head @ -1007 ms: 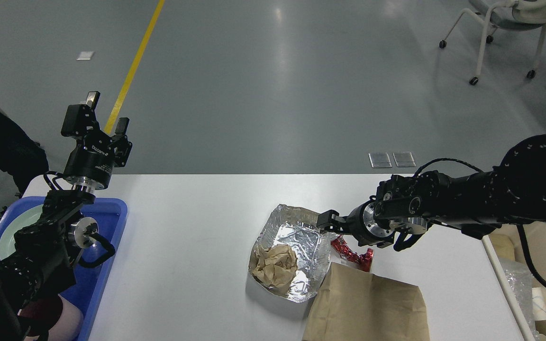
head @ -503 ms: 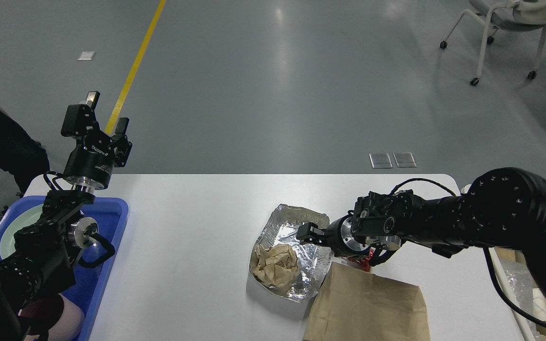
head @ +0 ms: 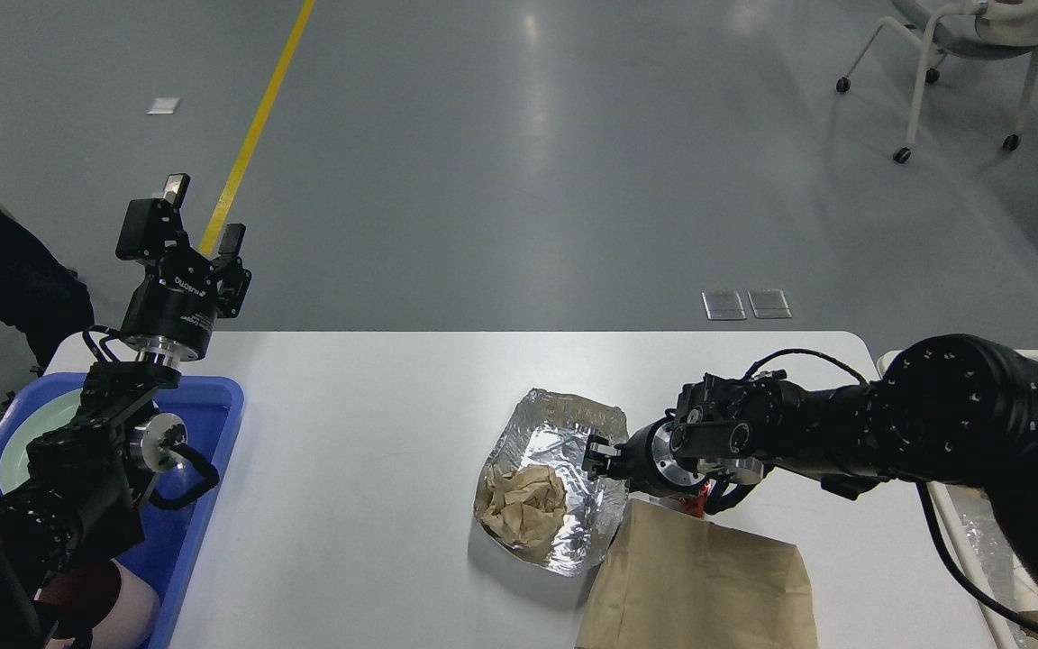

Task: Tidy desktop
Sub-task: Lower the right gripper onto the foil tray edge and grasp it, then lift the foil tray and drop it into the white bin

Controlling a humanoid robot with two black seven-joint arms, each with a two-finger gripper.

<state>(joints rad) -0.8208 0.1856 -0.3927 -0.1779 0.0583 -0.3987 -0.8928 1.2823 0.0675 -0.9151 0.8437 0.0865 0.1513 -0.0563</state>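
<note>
Right end effector (head: 593,456) reaches in from the right, low over the right rim of the foil tray (head: 555,491); fingers small and dark, cannot tell whether apart or together, nor whether they touch the foil. Left end effector (head: 199,212) raised above the blue tray (head: 213,424), fingers apart, holding nothing. White lettering on its body, not legible. White tabletop (head: 375,469) carries foil tray with crumpled brown paper (head: 523,505) inside; brown paper bag (head: 699,586) cut off at bottom edge. Red wrapper (head: 695,496) mostly hidden behind right wrist.
</note>
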